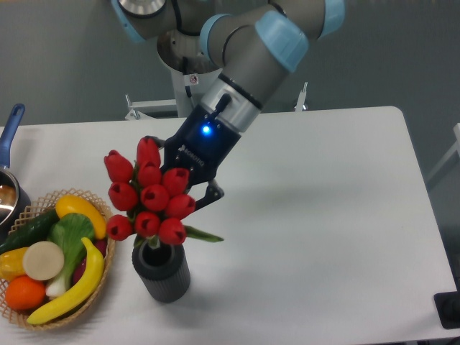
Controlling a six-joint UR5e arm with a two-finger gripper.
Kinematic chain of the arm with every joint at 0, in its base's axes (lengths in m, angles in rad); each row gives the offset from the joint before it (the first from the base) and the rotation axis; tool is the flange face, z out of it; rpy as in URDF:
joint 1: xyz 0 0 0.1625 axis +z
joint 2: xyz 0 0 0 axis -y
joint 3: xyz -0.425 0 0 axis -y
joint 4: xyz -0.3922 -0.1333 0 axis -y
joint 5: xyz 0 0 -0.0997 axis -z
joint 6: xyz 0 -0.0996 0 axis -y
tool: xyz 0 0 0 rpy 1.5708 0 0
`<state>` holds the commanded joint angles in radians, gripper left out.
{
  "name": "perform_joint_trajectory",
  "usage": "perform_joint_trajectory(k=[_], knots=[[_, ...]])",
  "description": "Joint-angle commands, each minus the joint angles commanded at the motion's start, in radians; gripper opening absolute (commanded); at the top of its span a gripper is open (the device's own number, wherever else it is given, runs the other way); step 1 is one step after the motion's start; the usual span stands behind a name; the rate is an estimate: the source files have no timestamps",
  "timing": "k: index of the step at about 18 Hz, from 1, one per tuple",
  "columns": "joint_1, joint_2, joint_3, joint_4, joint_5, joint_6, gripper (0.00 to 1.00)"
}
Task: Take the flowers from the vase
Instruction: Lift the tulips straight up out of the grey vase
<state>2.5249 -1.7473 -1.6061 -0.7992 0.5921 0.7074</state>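
The flowers (149,195), a bunch of red tulip buds with green leaves, stand upright in the vase (162,272), a short dark grey ribbed cylinder near the table's front left. My gripper (188,169), black with a blue light, reaches down from the upper right and sits right behind the buds. A dark finger link (210,192) shows at the right of the bunch and another at its top left. The fingertips are hidden behind the buds, so I cannot tell whether they are open or shut on the stems.
A round wicker basket (100,284) with bananas, an orange, a cucumber and other produce stands just left of the vase. A pot with a blue handle (11,126) is at the left edge. The white table's front edge (287,338) is close to the vase.
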Motion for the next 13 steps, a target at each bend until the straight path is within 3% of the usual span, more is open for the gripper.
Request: perform_joint_trajectory(k=[13], knots=[[0.025,0.048,0.037,-0.002,-0.032,-0.121,0.40]])
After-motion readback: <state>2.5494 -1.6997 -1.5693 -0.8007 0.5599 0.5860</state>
